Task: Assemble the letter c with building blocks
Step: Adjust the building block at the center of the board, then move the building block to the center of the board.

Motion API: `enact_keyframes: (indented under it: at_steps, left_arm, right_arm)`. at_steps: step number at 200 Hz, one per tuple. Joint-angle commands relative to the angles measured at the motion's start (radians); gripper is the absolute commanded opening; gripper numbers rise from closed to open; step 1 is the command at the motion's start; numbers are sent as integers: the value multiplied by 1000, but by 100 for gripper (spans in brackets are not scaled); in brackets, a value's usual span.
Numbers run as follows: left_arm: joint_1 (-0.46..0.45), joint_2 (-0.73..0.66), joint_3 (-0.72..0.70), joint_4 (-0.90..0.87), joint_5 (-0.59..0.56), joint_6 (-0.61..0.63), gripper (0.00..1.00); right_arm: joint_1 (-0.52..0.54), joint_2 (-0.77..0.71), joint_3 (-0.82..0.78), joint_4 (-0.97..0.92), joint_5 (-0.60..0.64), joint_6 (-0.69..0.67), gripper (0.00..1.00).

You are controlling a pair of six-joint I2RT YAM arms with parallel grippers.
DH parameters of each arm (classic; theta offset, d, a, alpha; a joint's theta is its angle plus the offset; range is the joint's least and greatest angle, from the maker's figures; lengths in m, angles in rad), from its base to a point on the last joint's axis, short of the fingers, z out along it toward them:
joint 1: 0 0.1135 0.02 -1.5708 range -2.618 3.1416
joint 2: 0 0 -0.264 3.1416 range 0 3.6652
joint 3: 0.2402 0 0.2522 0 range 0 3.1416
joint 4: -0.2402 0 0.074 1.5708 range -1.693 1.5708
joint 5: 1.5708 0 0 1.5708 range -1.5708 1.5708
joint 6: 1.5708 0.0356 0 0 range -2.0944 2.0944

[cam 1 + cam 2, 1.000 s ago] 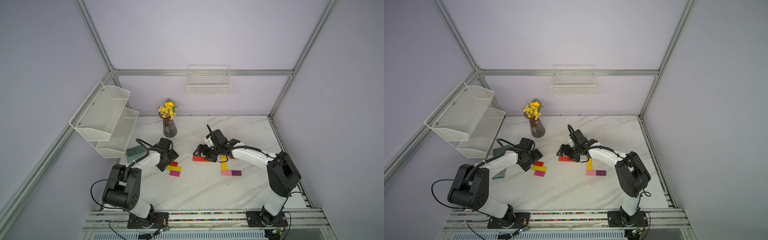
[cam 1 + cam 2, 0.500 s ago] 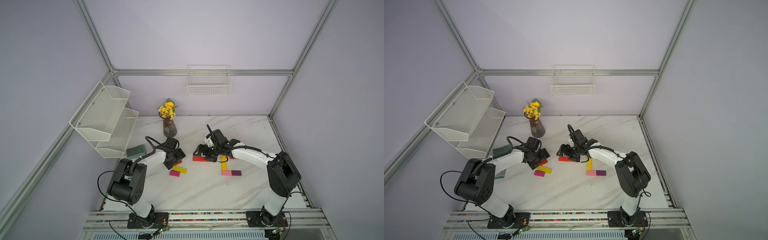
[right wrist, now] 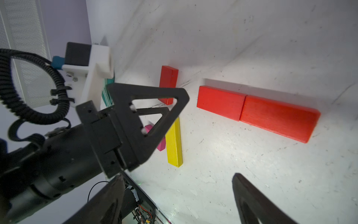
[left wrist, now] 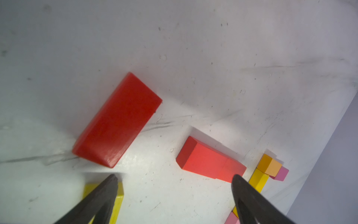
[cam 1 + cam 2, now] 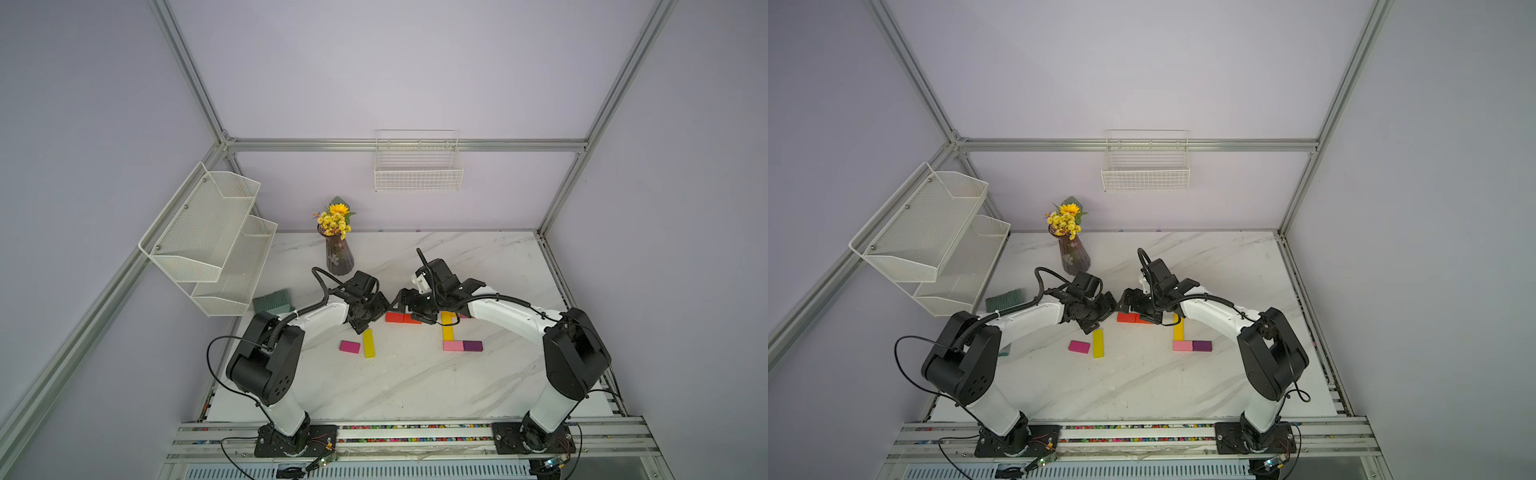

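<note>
2 red blocks (image 3: 220, 102) lie end to end mid-desk near the right jaws, which stand wide apart and empty; the left jaws, likewise spread and empty, hover by a loose red block (image 4: 118, 120) close to a yellow block (image 5: 368, 343).

Colourful building blocks (image 5: 453, 345) lie flat, some touching.

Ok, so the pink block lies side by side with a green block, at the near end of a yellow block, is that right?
Not quite. The one beside the pink block is a purple block, not a green one. Both top views show the pair side by side at the near end of the yellow block.
</note>
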Motion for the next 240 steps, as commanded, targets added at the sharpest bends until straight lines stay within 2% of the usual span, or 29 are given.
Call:
enact_keyframes:
  at_steps: [1,39,80,120,157,191,240]
  left_arm:
    - [63,-138,-28,-10,-30,-58,92]
    - [193,-313,-84,-89,-19,-64,94]
    - [315,-385,-97,-182,32,27,96]
    - [432,-353,-67,-321,134,98,100]
    - [512,-284,-53,-340,252,184,100]
    - [538,-263,-45,-332,300,223,100]
    - [560,-240,-40,-324,352,265,100]
  right_arm:
    - [33,-15,-8,-52,45,-29,88]
    - [119,47,48,-133,137,6,84]
    - [247,200,215,-252,281,69,81]
    - [342,381,448,-405,382,115,76]
    - [391,526,616,-507,441,140,67]
    - [408,582,671,-545,478,171,60]
    - [412,556,642,-538,503,209,58]
